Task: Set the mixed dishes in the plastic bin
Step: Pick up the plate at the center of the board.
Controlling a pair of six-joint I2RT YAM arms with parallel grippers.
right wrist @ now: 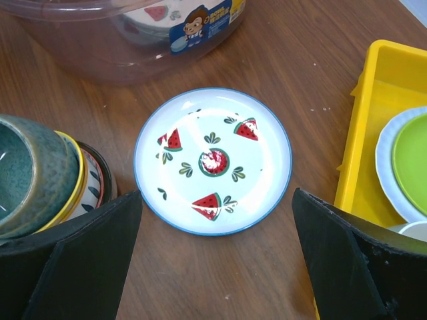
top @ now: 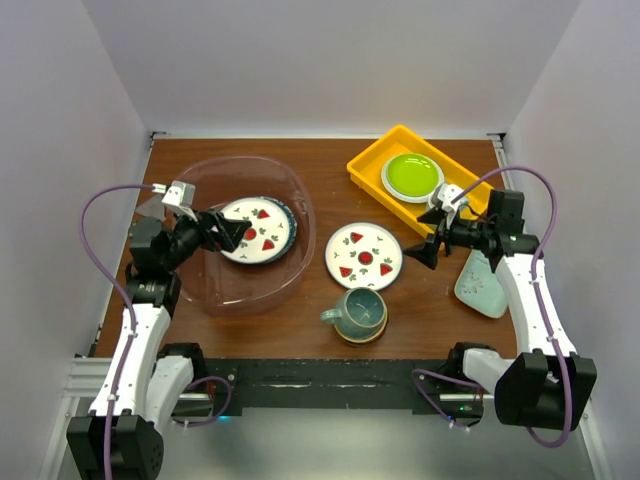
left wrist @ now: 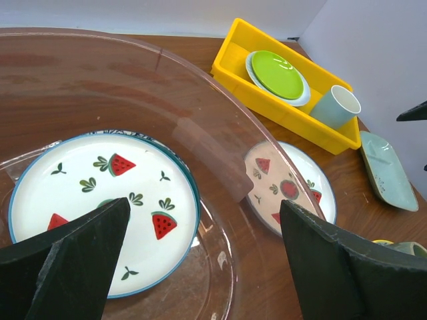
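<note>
Fixed overhead camera looks down on the whole brown wooden table (top: 300, 330). Both wrist cameras sit low and close, sharing the round white watermelon-patterned plate (right wrist: 213, 163) at table centre.

White-shelled left arm (top: 130, 345) and right arm (top: 530, 300), black joints, 2 looping purple cables (top: 84, 225), black wedge-shaped pincer fingers (left wrist: 80, 267)

This is a robotics lab test cell: a brown wooden tabletop (top: 300, 335) sits boxed in on three sides by plain white panel walls (top: 60, 130). Two white-and-black robot arms, the left arm (top: 135, 340) and the right arm (top: 530, 300), are bolted to a black metal rail (top: 330, 385) along the near edge, with looping purple cables (top: 83, 228) running along them. The only homely things are pieces of crockery set out on the board, among them a white round plate with red watermelon slices (top: 364, 255) and a yellow rectangular plastic tray (top: 368, 165).
</note>
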